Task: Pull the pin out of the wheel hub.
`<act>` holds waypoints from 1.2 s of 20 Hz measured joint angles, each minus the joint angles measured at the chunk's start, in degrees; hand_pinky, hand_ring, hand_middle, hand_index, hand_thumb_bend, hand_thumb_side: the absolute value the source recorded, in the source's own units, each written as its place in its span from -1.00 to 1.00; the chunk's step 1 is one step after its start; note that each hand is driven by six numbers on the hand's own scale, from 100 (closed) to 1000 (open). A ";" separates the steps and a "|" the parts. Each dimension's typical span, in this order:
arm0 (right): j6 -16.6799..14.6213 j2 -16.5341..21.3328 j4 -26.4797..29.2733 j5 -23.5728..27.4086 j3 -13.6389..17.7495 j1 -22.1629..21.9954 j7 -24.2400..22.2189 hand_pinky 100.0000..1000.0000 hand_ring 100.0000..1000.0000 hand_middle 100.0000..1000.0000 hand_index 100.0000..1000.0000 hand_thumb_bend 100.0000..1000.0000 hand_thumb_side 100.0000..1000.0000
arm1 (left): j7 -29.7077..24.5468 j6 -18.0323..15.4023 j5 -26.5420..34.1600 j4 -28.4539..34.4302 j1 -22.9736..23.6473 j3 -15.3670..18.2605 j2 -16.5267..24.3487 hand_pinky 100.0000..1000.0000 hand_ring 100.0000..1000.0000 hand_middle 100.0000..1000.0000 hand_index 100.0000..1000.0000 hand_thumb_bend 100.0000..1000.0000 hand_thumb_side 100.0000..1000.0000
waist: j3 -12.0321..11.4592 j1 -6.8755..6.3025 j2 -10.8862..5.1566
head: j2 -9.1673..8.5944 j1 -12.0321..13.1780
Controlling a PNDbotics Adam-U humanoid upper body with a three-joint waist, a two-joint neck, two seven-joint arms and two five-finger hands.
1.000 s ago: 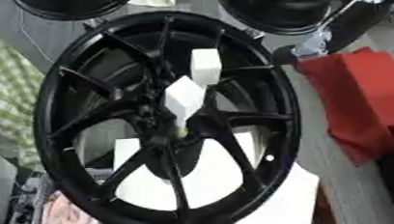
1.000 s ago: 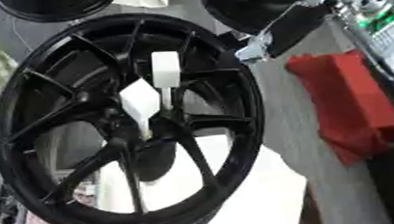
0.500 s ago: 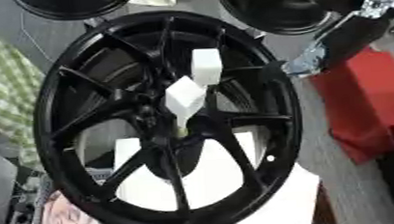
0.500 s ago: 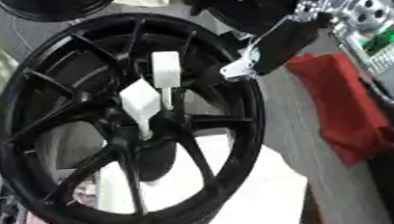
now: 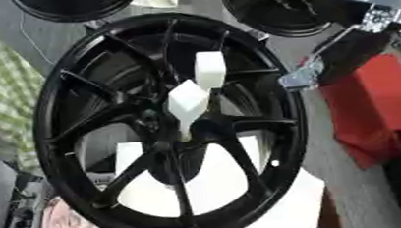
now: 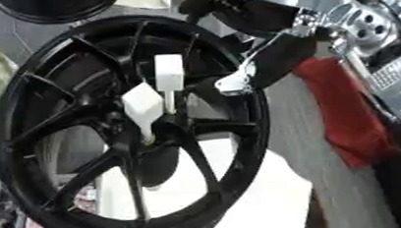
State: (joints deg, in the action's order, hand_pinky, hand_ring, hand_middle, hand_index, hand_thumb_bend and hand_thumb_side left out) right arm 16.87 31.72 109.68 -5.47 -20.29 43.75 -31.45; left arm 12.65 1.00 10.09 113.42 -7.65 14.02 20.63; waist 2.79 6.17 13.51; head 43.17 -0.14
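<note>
Right hand (image 6: 274,58) has shifted only a little at the upper right since a second ago and reaches over the wheel's right rim; whether its fingers are apart or together, cannot tell. Near edge: pale sheet (image 5: 207,184) showing through the spokes. Black wheel (image 5: 82,87) fills the middle, lying askew. White pin (image 5: 189,103) stands in the hub, a second white block (image 5: 209,70) just beyond it. Red cloth (image 5: 372,112) lies right of the wheel. Farther back, two more dark wheels (image 5: 276,8).
</note>
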 measured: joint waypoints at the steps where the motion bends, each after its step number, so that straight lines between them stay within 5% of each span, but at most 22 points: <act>1: 0.06 -0.21 -0.01 0.00 -0.14 0.00 0.20 1.00 0.81 0.47 0.70 0.04 -0.76 | 0.00 0.01 0.00 0.00 0.00 0.00 0.00 0.35 0.22 -0.04 0.26 -1.00 0.49 | -0.05 -0.01 0.05 | -0.02 -0.06; 24: -1.82 -2.75 -6.21 -5.83 -1.97 0.82 2.45 1.00 0.79 0.45 0.68 -0.03 -0.80 | -0.70 0.16 -0.53 0.00 -0.62 -0.02 -0.96 0.36 0.20 -0.04 0.25 -1.00 0.51 | -2.89 0.30 3.79 | -1.55 -3.59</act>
State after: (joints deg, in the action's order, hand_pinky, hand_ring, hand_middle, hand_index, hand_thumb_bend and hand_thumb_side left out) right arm 15.05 28.97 103.47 -11.29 -22.26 44.58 -29.00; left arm 11.95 1.16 9.57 113.42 -8.27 14.00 19.67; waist -0.10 6.47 17.30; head 41.62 -3.74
